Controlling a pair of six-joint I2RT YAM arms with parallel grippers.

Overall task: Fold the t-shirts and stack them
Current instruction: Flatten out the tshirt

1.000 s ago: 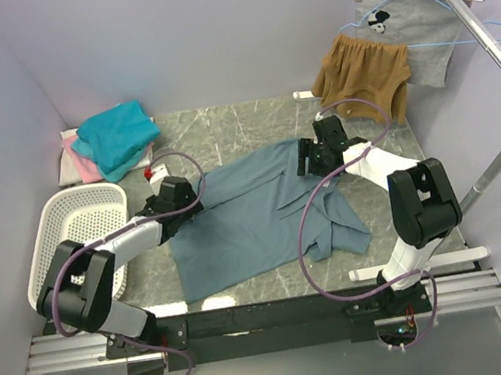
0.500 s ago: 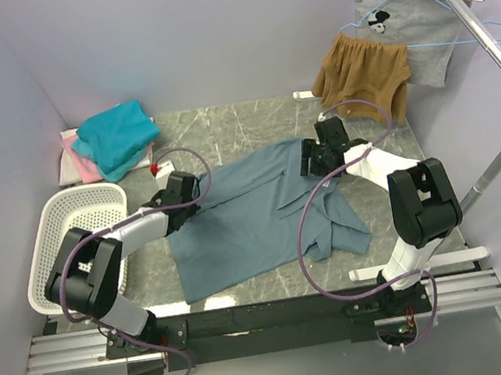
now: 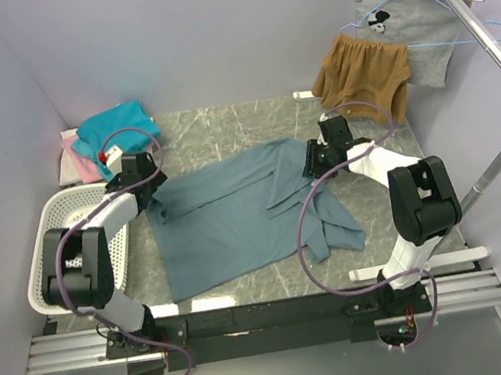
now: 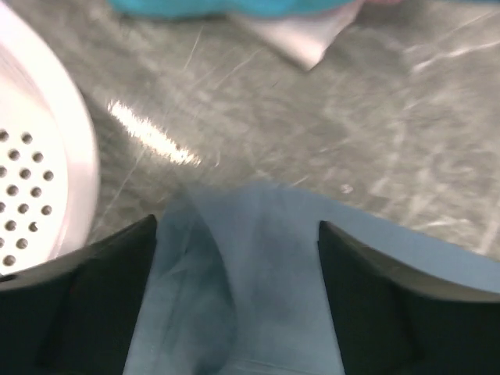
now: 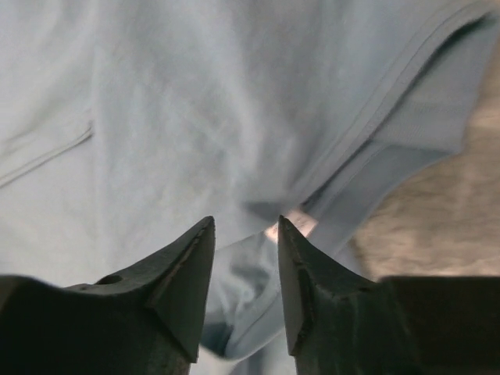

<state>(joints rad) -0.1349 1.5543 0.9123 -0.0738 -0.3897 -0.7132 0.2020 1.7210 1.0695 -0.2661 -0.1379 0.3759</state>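
Note:
A large dusty grey-blue t-shirt (image 3: 227,219) lies spread on the marble table. My left gripper (image 3: 146,195) stands over its left sleeve corner with the jaws wide apart; in the left wrist view (image 4: 234,223) the blurred sleeve (image 4: 250,273) lies between the fingers. My right gripper (image 3: 310,162) is at the collar, and in the right wrist view (image 5: 246,223) its jaws stand partly open over a fold of the shirt (image 5: 195,94) near the neck label. A folded teal t-shirt (image 3: 117,132) lies on a pink one (image 3: 82,164) and a white one (image 3: 65,171) at the back left.
A white perforated basket (image 3: 70,231) stands left of the shirt; its rim (image 4: 39,156) is close to my left gripper. Mustard shorts (image 3: 361,74) and a grey cartoon-print garment (image 3: 410,30) hang from a rack (image 3: 475,25) at the back right.
My left gripper has swept left and back towards the teal stack, drawing the shirt's left sleeve and body leftward and flatter. My right gripper has stayed at the collar.

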